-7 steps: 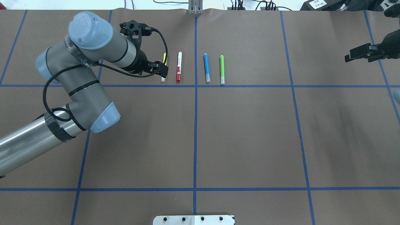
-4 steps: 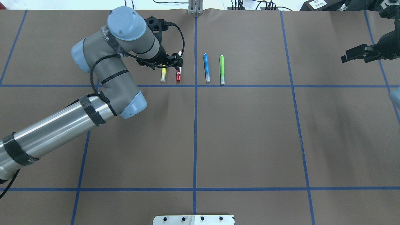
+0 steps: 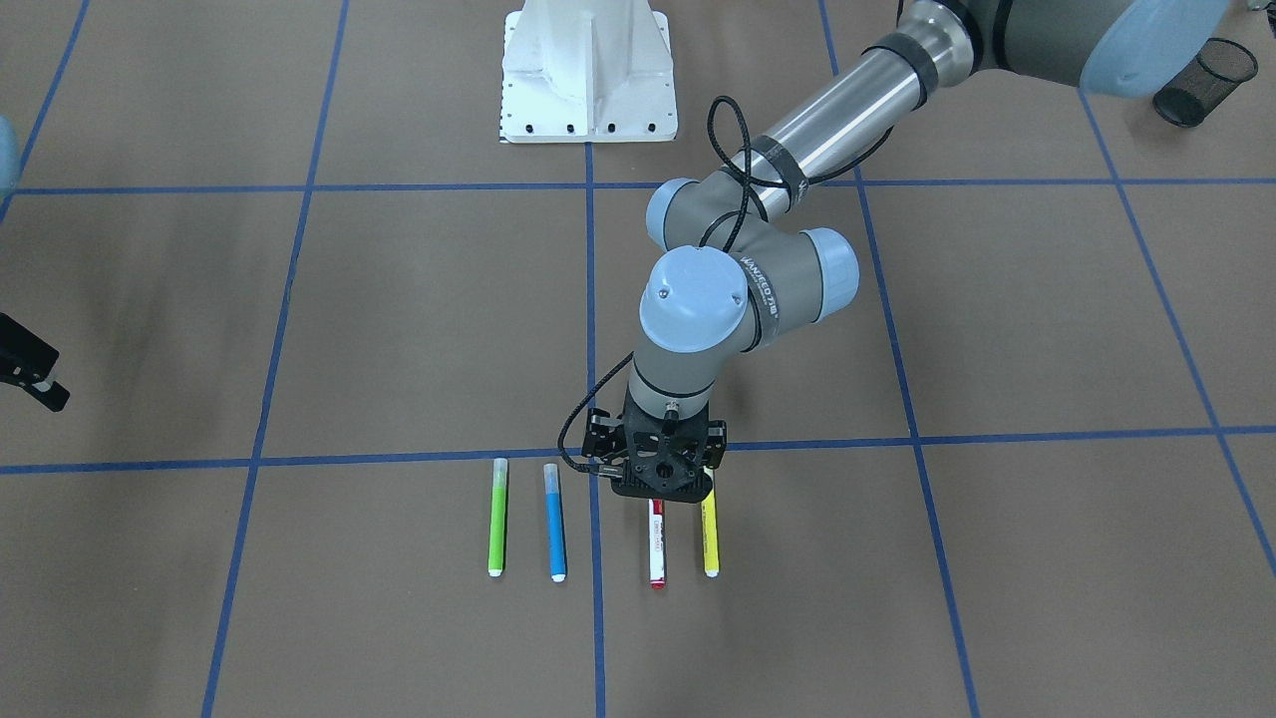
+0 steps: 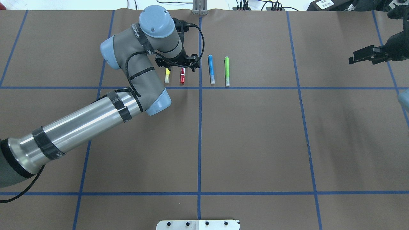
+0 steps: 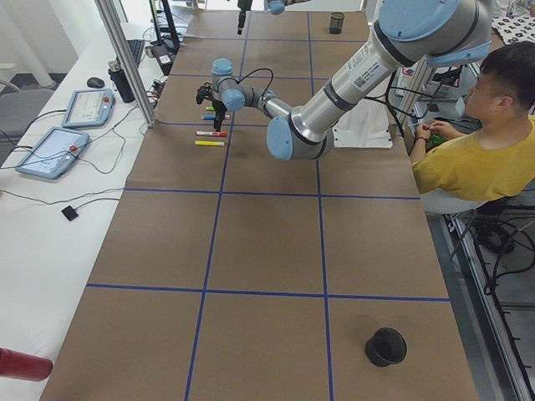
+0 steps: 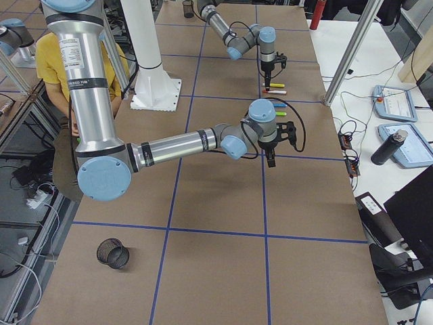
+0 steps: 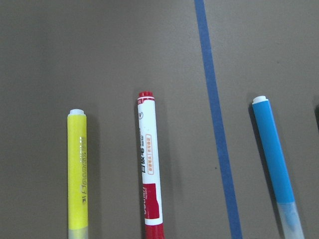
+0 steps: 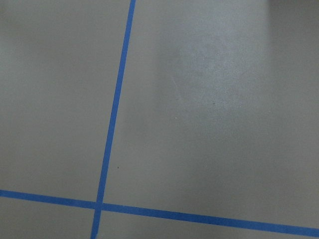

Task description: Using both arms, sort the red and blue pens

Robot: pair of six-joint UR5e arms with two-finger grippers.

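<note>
The red pen (image 4: pixel 182 76) lies on the brown table, white-barrelled, with my left gripper (image 4: pixel 179 62) hovering right above it and hiding its far end. It shows all but its near end in the left wrist view as the red pen (image 7: pixel 148 169), with no finger in sight, so the jaws stand open. The red pen (image 3: pixel 656 546) pokes out from under the left gripper (image 3: pixel 663 471). The slim blue pen (image 4: pixel 211 68) (image 3: pixel 554 524) (image 7: pixel 275 159) lies one place to the right, across a blue tape line. My right gripper (image 4: pixel 361 56) (image 3: pixel 30 374) hangs open far off at the table's right side, holding nothing.
A yellow pen (image 4: pixel 166 76) (image 7: pixel 77 174) lies left of the red one and a green pen (image 4: pixel 227 70) right of the blue one. The white pedestal (image 3: pixel 588 70) stands at the robot's side. A black mesh cup (image 3: pixel 1201 70) sits far left. A person (image 5: pixel 468 159) sits behind the robot.
My left arm has swung rightward, carrying its gripper from over the yellow pen to over the red pen. The right gripper has hardly shifted. No pen has moved.
</note>
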